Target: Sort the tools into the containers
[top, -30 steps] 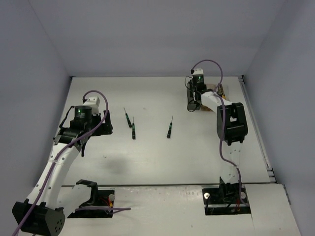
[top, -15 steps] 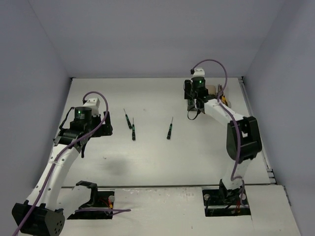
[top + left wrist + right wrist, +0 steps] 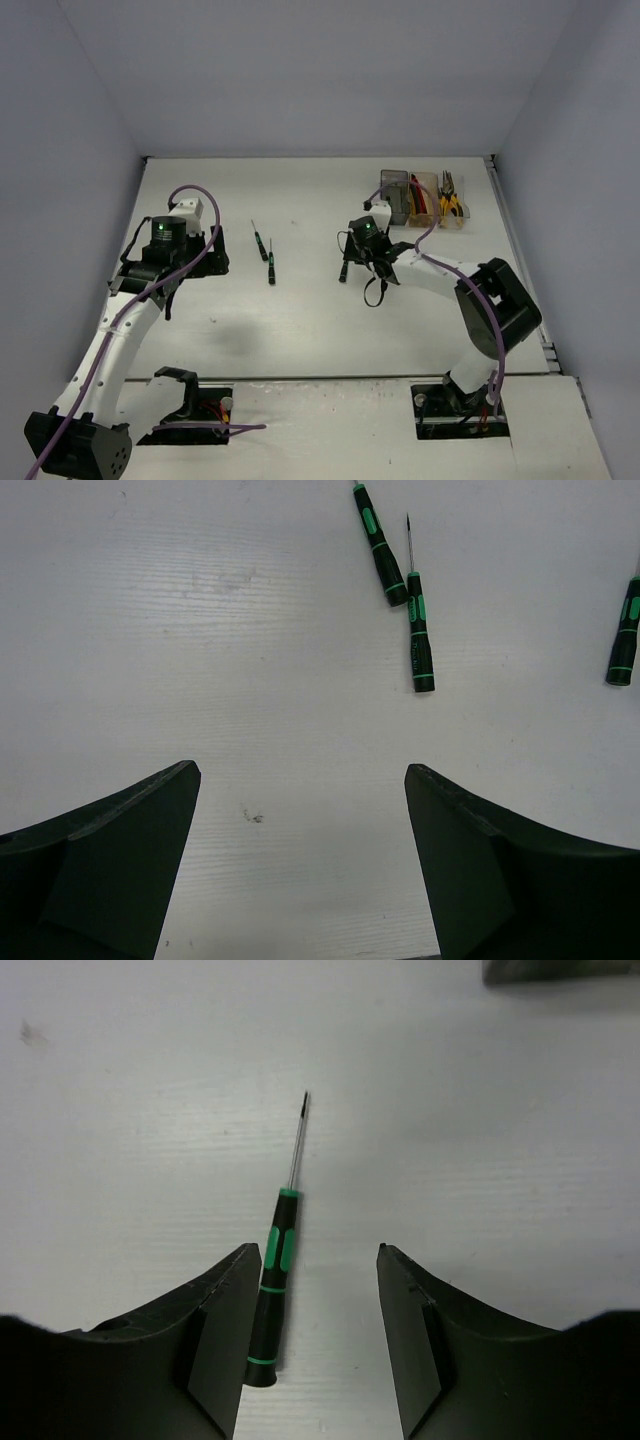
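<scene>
**A:** What has the right pincer (image 3: 318,1260) just done?

**B:** It swung off the bins and now is half open over the lone screwdriver (image 3: 270,1300). The handle lies between its jaws, close by one finger, with the tip pointing ahead.

**A:** And the bins?

**B:** They are uncovered now, ahead and to its right: grey bin (image 3: 393,178), amber bin (image 3: 421,180) and clear bin (image 3: 452,222), which holds pliers (image 3: 449,200).

**A:** The left pincer (image 3: 300,780)?

**B:** Open too, over bare counter (image 3: 200,660), with two screwdrivers (image 3: 420,630) ahead of it. I'd say only those three are left to sort.
</scene>
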Motion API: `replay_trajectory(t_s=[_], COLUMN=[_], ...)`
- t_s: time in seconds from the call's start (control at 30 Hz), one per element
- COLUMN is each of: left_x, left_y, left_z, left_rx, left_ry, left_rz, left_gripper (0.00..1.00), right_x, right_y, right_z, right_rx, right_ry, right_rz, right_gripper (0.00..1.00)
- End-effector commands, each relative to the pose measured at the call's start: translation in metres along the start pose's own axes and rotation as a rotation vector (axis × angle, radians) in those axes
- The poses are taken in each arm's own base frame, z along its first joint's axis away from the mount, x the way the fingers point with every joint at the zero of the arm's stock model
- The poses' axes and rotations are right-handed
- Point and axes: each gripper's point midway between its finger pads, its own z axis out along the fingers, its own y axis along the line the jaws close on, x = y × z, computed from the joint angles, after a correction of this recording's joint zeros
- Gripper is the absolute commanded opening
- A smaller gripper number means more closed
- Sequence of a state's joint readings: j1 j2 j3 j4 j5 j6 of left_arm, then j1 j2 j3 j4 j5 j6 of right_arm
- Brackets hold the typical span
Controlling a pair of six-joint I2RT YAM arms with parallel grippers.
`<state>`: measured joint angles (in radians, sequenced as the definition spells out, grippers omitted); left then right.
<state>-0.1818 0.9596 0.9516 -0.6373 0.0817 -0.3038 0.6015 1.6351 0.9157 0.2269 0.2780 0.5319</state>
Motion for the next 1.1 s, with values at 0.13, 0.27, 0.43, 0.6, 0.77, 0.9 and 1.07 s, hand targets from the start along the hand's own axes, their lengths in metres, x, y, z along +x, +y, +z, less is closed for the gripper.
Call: replay_trajectory(t_s=[0.13,0.27,0.43,0.6,0.77,0.9,1.07], left_x=[-0.015,-0.015,-0.015,-0.015,-0.015,-0.014,-0.014], left_y=[-0.004,-0.003,-0.004,-0.004,-0.004,-0.004,-0.004], left_z=[-0.001,-0.001,-0.001,-0.001,-0.001,0.000,0.000], left_rx=[0.017,0.015,0.016,0.020,0.019,0.021,0.018], left_ry=[-0.057,-0.057,-0.058,-0.056,-0.057,-0.054,-0.054], left_rz=[-0.016,-0.016,-0.016,-0.016,-0.016,-0.016,-0.016], left_gripper=[0.81,0.81,0.81,0.81,0.81,0.81,0.81], right_x=[0.030,0.038,0.050,0.066,0.071,0.052,-0.026], right_y=[0.015,0.023,0.020,0.017,0.014,0.013,0.025], right_z=[0.010,0.014,0.021,0.024,0.024,0.019,-0.004], right_rx=[0.037,0.032,0.060,0.096,0.120,0.119,0.088], right_ry=[0.020,0.034,0.051,0.064,0.065,0.027,-0.123], right_rz=[0.074,0.059,0.044,-0.001,-0.041,-0.070,-0.241], right_gripper=[0.45,0.44,0.41,0.32,0.07,0.00,0.00])
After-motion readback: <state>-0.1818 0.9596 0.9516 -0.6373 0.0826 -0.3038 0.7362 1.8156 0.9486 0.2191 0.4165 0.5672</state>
